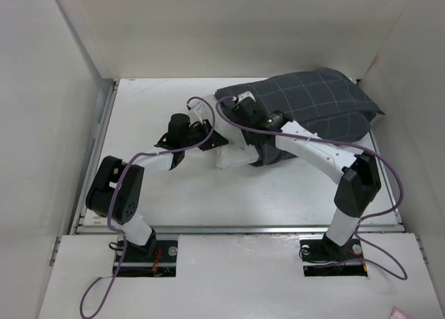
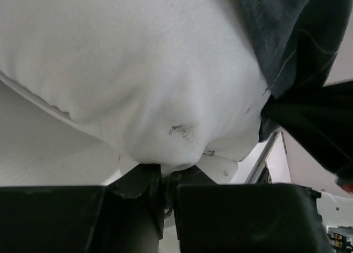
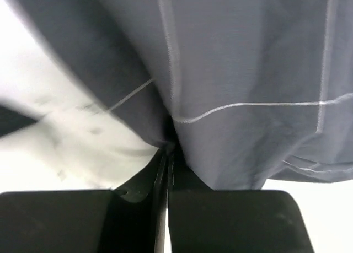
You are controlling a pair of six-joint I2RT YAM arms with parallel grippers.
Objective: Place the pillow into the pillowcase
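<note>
Bare table [image 1: 229, 197] across near half, passable side to side. Centre blocked by pillow [image 1: 233, 156], with left arm [image 1: 153, 159] and right arm [image 1: 320, 149] converging on it. Far right filled by pillowcase [image 1: 313, 107], near right wall [image 1: 417, 124]. Far-left corner open, bounded by left wall [image 1: 42, 110].

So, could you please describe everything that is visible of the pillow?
The pillow is soft, stuffed, off-white cloth with a small dark smudge. Most of it is hidden inside the dark checked pillowcase. Only its left end sticks out, lying on the white table. The left jaws are shut on a pinched fold of that end. The pillowcase edge drapes over the pillow, and the right jaws are shut on that edge.
</note>
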